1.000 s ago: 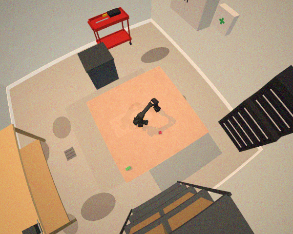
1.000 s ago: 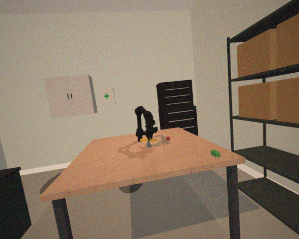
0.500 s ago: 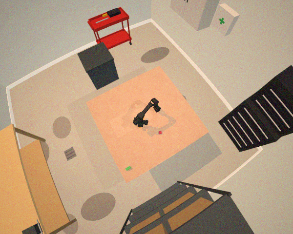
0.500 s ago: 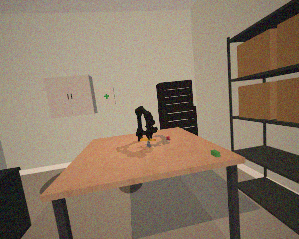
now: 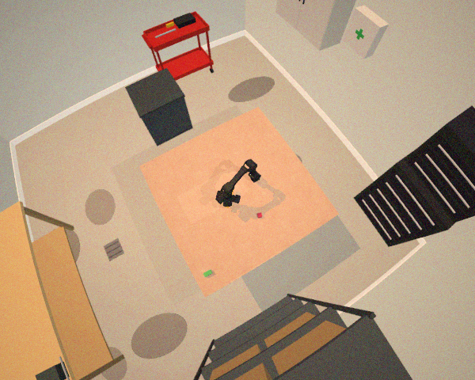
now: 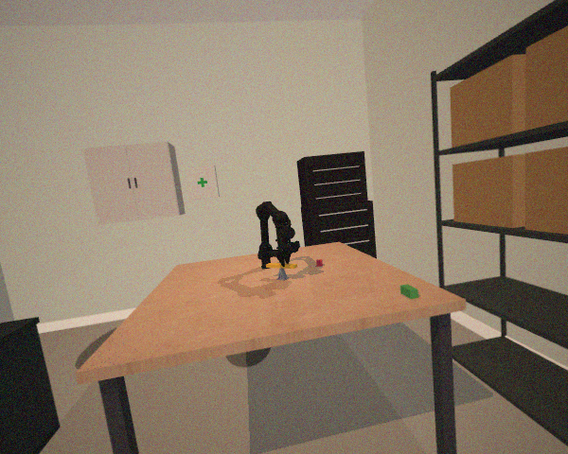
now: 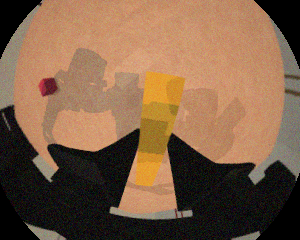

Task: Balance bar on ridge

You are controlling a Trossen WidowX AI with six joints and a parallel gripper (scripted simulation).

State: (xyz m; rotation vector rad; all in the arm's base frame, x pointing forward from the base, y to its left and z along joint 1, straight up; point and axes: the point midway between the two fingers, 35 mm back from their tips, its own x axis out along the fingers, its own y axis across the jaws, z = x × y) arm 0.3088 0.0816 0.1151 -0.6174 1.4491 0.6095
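Observation:
The yellow bar [image 6: 290, 266] [image 7: 165, 87] is held across its middle by my gripper [image 6: 284, 264] [image 7: 154, 134], which is shut on it. In the exterior view the bar looks about level and clear of the table [image 5: 168, 184] [image 6: 323, 312]. The small grey-blue ridge [image 6: 282, 274] stands on the table directly below the bar in that view. Its top is at or very near the bar's underside; I cannot tell whether they touch. In the wrist view the ridge does not show. In the top view the arm hides most of the bar and the ridge.
A small red cube [image 5: 259, 214] [image 6: 319, 262] [image 7: 48, 86] lies on the table a short way from the bar. A green block [image 5: 207, 273] [image 6: 409, 291] lies near a table corner, farther off. The arm's shadow falls across the table around the ridge.

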